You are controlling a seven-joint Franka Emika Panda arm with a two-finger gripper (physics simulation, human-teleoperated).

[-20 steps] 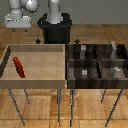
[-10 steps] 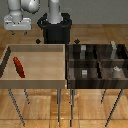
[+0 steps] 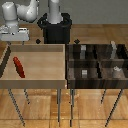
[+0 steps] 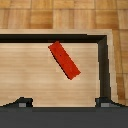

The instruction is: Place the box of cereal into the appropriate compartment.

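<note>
The box of cereal (image 3: 19,66) is a slim red box lying flat and slanted in the light wooden tray (image 3: 45,75), near that tray's side at the exterior view's left. It also shows in the wrist view (image 4: 64,59), lying diagonally on the tray floor. My gripper (image 3: 15,40) hangs above the tray's far corner at the exterior view's left, above and behind the box, not touching it. In the wrist view the gripper (image 4: 64,102) is open and empty, with its fingertips (image 4: 22,102) wide apart.
A dark tray with several compartments (image 3: 98,62) stands at the exterior view's right, next to the wooden tray. Small grey blocks (image 3: 85,73) sit in some compartments. The robot's dark base (image 3: 55,27) stands behind both trays. Both trays rest on thin legs.
</note>
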